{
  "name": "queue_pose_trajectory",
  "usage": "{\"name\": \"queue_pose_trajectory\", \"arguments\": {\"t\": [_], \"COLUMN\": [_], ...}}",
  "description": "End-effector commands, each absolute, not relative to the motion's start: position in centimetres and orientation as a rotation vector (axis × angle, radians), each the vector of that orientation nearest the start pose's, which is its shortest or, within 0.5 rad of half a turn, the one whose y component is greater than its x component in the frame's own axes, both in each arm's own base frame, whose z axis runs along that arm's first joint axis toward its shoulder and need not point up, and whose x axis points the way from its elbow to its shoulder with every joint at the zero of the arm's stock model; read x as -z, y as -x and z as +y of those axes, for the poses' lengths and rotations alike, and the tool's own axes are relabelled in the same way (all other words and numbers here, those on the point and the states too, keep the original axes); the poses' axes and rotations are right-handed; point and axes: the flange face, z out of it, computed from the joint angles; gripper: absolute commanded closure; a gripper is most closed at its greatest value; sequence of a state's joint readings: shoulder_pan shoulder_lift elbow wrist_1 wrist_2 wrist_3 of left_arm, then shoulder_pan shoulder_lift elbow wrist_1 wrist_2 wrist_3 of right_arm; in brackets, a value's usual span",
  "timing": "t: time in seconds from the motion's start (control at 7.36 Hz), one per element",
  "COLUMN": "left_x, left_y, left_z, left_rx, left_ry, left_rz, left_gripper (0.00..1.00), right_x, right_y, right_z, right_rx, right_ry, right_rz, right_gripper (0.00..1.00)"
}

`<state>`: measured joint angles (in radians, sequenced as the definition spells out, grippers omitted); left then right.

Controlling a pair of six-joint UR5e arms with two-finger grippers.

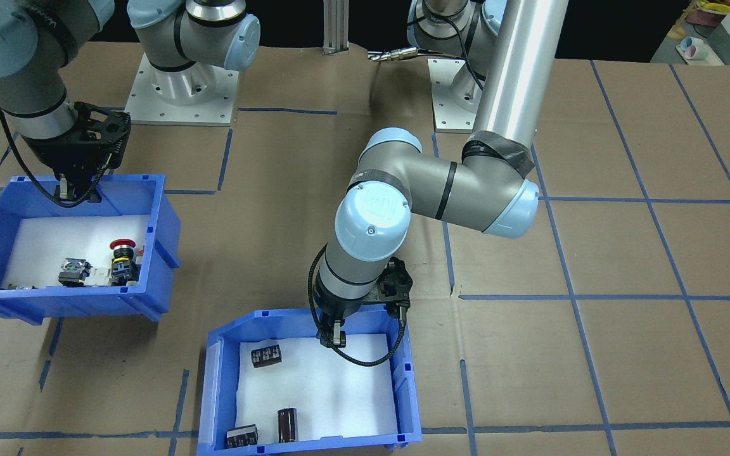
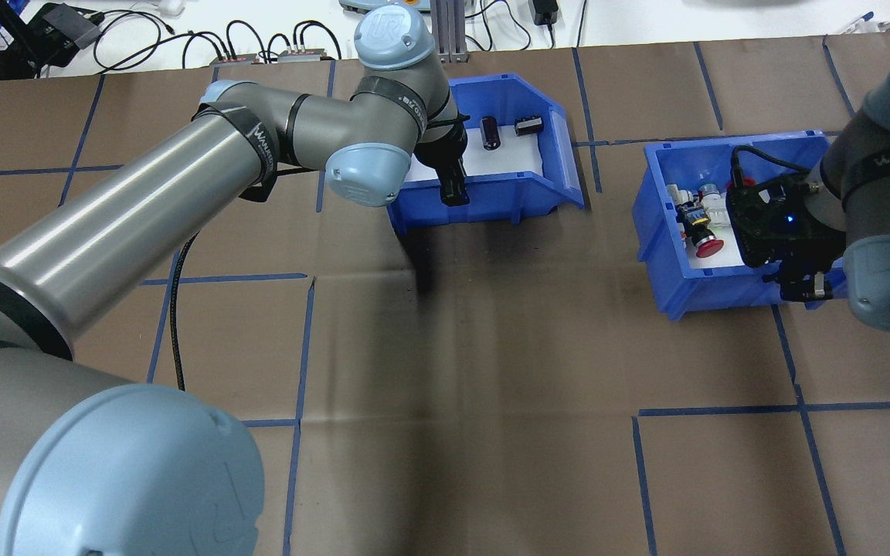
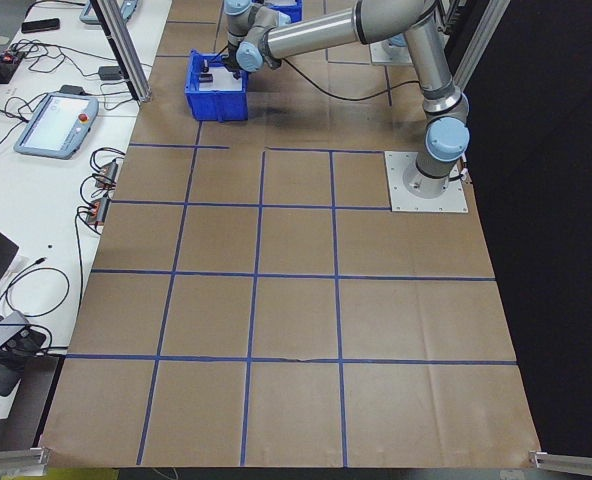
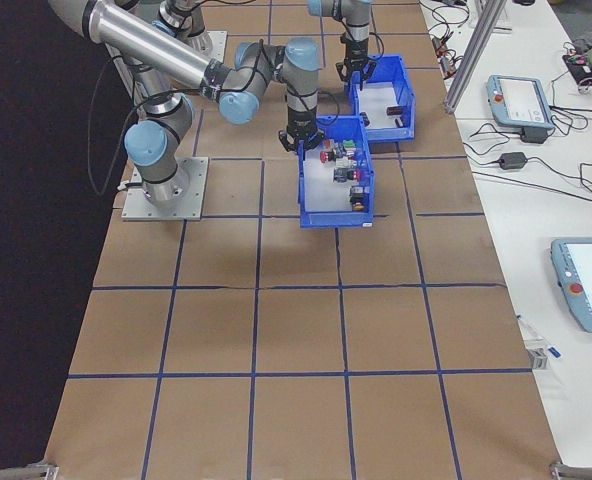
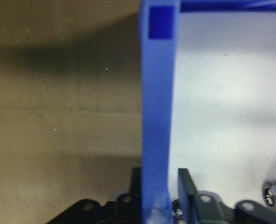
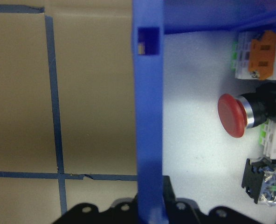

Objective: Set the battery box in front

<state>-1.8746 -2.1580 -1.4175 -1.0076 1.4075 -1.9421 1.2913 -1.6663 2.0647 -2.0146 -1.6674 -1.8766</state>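
1. The battery box (image 1: 311, 386), a blue open-top bin with a white foam floor, sits on the brown paper-covered table (image 1: 593, 354), far from the robot's base and near the operators' edge.
2. Three small dark cylinders (image 1: 266, 355) lie inside it, two close together and the third apart.
3. The left gripper (image 1: 338, 334) reaches down over the box's wall nearest the robot. In the left wrist view one finger (image 5: 188, 193) is inside the box and the other outside, with the blue wall standing between them.
4. The second blue bin (image 1: 70, 250), holding a red mushroom button (image 1: 122, 244) and switches, sits to the robot's right and nearer to the robot than the battery box, well apart from it.
5. The right gripper (image 1: 76, 190) stands over that bin's wall nearest the robot. The right wrist view shows the wall running down between its fingers, which sit tight against it.
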Motion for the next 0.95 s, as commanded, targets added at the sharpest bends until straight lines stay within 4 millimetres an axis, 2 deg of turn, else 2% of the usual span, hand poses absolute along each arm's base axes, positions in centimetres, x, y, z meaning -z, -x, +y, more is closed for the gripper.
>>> {"name": "queue_pose_trajectory", "arguments": {"t": [0.0, 0.14, 0.27, 0.41, 0.54, 0.68, 0.82], "left_x": [-32.7, -37.8, -41.9, -45.5, -48.2, -49.5, -50.7], "left_y": [34.5, 32.1, 28.3, 26.1, 23.4, 21.4, 20.2], "left_z": [-60.4, -57.9, -55.8, -52.9, -50.2, -49.5, -48.7], "left_rx": [-0.159, -0.163, -0.178, -0.166, -0.092, -0.042, -0.038], "left_ry": [2.361, 2.154, 1.993, 1.734, 1.356, 0.997, 0.630], "left_rz": [2.317, 2.459, 2.561, 2.741, 2.850, 2.946, 3.050], "left_gripper": [0.03, 0.02, 0.02, 0.02, 0.02, 0.01, 0.01], "right_x": [-33.8, -34.0, -33.9, -32.6, -31.7, -31.1, -30.6], "right_y": [-0.2, -0.3, -0.7, -1.4, -2.4, -3.6, -4.9], "right_z": [-44.2, -43.9, -42.9, -40.7, -38.0, -35.5, -34.3], "right_rx": [-0.108, -0.105, -0.107, -0.112, -0.112, -0.099, -0.084], "right_ry": [2.299, 2.299, 2.294, 2.262, 2.226, 2.182, 2.199], "right_rz": [2.254, 2.258, 2.264, 2.282, 2.307, 2.350, 2.326], "right_gripper": [0.96, 0.96, 0.95, 0.95, 0.95, 0.95, 0.95]}}
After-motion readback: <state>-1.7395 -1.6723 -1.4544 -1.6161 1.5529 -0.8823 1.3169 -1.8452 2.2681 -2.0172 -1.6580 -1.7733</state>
